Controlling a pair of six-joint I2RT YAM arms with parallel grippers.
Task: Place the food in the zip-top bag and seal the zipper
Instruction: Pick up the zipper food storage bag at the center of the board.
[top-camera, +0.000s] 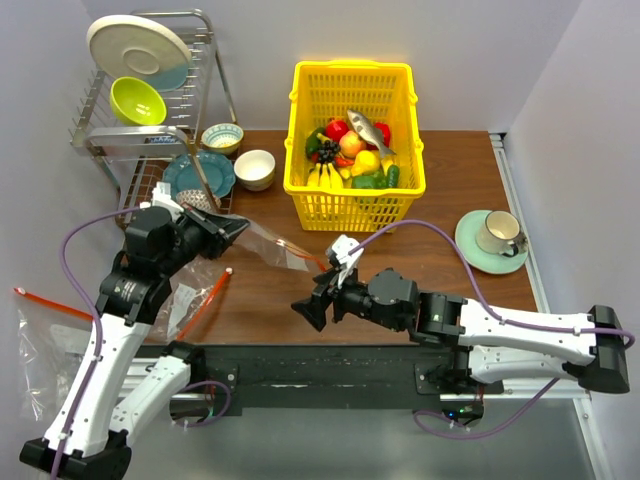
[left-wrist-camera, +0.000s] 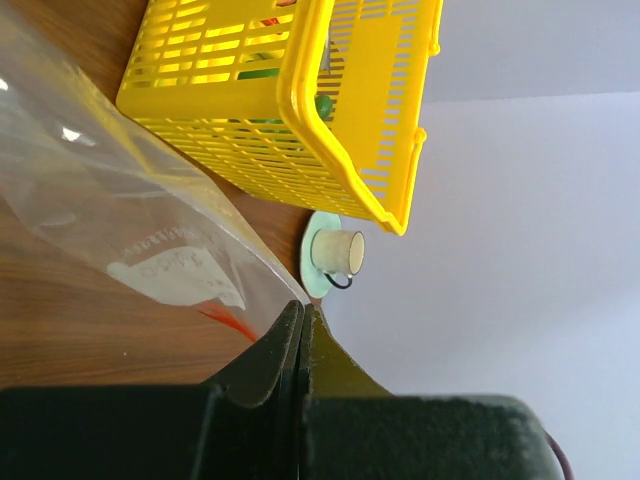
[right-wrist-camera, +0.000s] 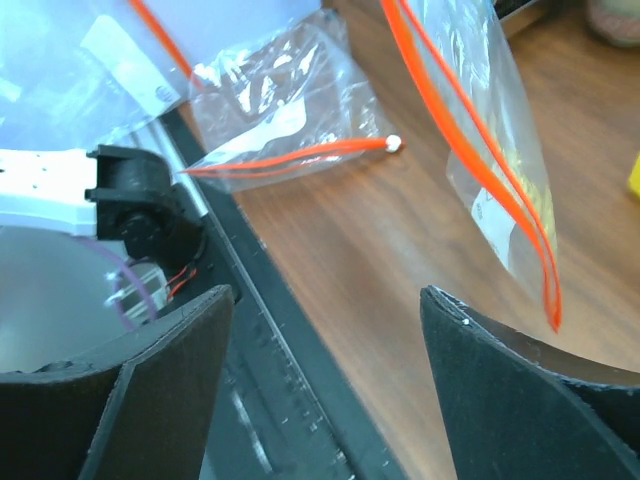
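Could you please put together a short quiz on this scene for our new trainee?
1. True or false: the food lies inside the zip-top bag.
2. Which one pinches the zip-top bag? A) the left hand B) the right hand C) neither
3. Fill the gap: the right hand's fingers stand ____ (open or shut).

Key
1. False: the food is in the yellow basket.
2. A.
3. Open, with nothing between them.
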